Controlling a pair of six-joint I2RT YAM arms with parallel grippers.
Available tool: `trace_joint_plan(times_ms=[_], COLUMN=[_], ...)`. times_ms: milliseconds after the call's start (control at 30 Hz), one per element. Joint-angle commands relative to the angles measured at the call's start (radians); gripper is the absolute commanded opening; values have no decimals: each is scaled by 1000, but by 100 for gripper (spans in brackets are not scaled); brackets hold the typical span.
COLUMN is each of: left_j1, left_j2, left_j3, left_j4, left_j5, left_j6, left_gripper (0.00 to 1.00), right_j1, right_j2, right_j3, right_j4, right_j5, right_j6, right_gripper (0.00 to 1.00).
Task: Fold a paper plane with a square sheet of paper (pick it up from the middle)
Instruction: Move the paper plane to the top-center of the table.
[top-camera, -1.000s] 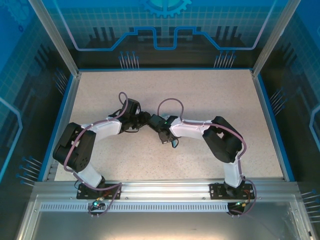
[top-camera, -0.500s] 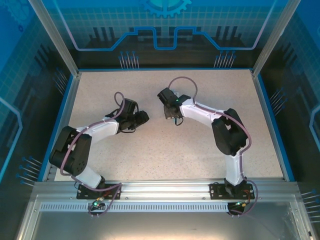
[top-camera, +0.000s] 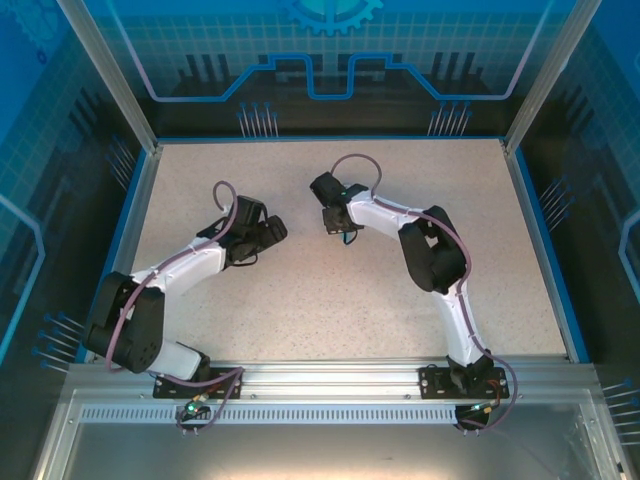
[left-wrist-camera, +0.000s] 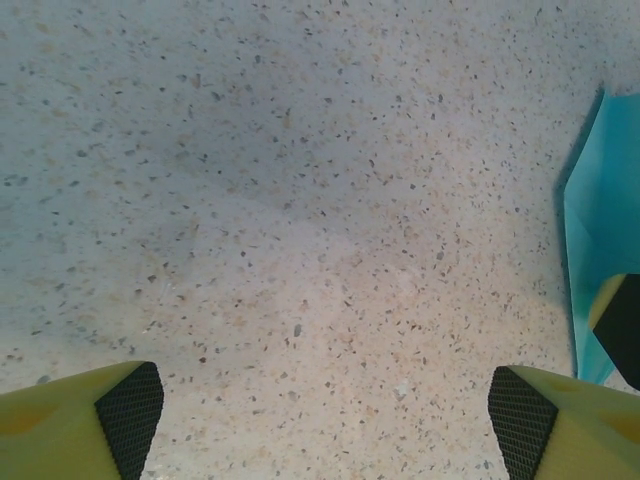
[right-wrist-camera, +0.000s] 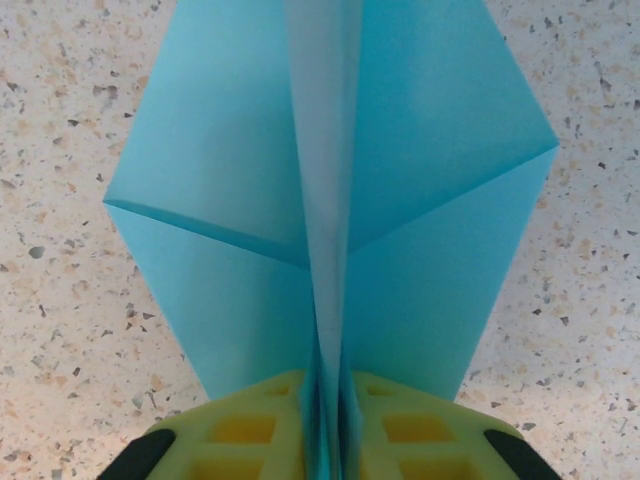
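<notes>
From above, our left gripper (top-camera: 272, 231) and right gripper (top-camera: 340, 230) hover apart over the table (top-camera: 300, 310). Left wrist: fingers (left-wrist-camera: 110, 425) spread, empty, the paper plane (left-wrist-camera: 605, 230) beside them. Right wrist: fingers (right-wrist-camera: 240, 430) clamp its centre crease, likely to lift it.

1. The left end effector (top-camera: 270, 230) and the right end effector (top-camera: 337, 218), nearly touching a second ago, now sit well apart.
2. The right one is farther up the worktop (top-camera: 300, 300), nearer its far edge.
3. The left arm stretches out no farther than before, its elbow drawn back to the left.
</notes>
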Motion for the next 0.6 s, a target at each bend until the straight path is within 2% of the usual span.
trace_joint_plan(times_ms=[0, 367, 567], left_j1=[11, 12, 12], left_j2=[-24, -6, -9], left_j3=[-16, -7, -5], left_j4=[-36, -42, -48], left_j5=[-37, -30, -32], left_j6=[25, 20, 19], left_gripper=[89, 90, 90], right_j1=[-8, 8, 8], right_j2=[36, 82, 70], right_j3=[41, 57, 79], right_j4=[-42, -60, -78], right_j5=[-1, 4, 2], right_j6=[9, 25, 24], right_gripper=[20, 30, 31])
